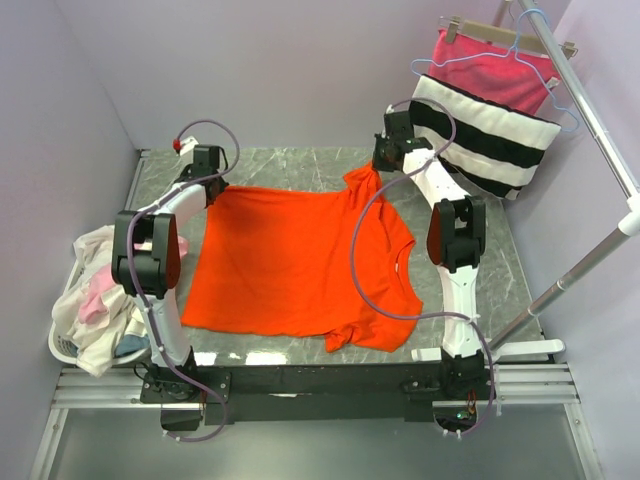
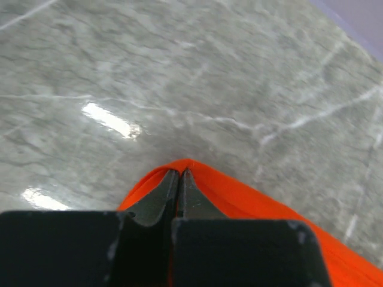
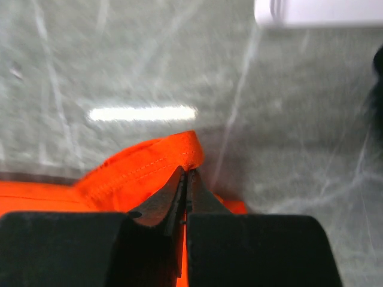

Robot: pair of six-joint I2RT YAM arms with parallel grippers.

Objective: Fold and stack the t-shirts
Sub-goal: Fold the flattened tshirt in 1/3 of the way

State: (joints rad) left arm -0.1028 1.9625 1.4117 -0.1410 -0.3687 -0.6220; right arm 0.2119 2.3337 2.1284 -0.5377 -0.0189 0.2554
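An orange-red t-shirt point(image 1: 285, 260) lies spread flat over the grey marble table point(image 1: 300, 165), its collar toward the right. My left gripper point(image 1: 212, 188) is shut on the shirt's far left corner point(image 2: 185, 164); cloth wraps both black fingertips. At the far right, my right gripper point(image 1: 377, 165) is shut on the hemmed sleeve edge point(image 3: 173, 152), lifted slightly off the table. Cream-white and pale pink t-shirts point(image 1: 95, 300) are piled in a basket at the left.
A white basket point(image 1: 62, 345) stands off the table's left edge. A pink cloth with broad black and white stripes point(image 1: 490, 110) hangs on a blue hanger from a silver rail point(image 1: 585, 120) at the back right. Purple walls close in the back.
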